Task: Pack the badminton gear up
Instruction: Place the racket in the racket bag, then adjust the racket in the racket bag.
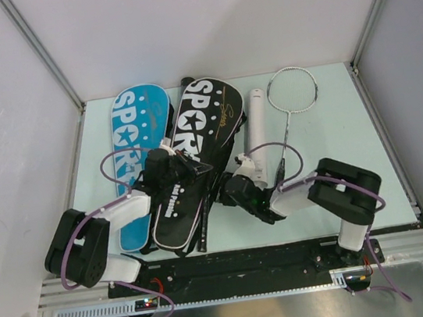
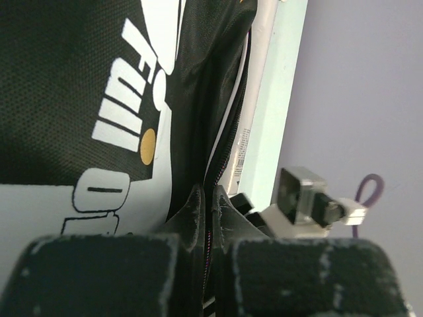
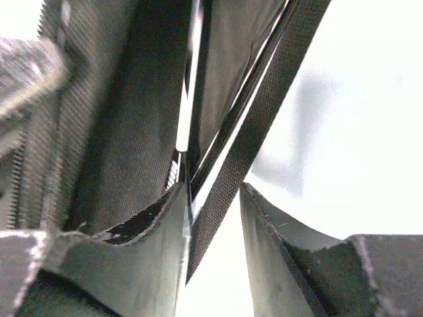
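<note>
Pale green tabletop (image 1: 336,149) between white walls carries the gear: a blue SPORT cover (image 1: 133,130) at the left, a black SPORT cover (image 1: 205,116) just beside it, then a white tube (image 1: 254,117) and a silver racket (image 1: 292,89). The left gripper (image 2: 210,205) pinches the black cover's zippered edge tight. The right gripper (image 3: 211,191), at that cover's near right edge, stands parted, with a black woven strip (image 3: 264,112) running between its fingers.
</note>
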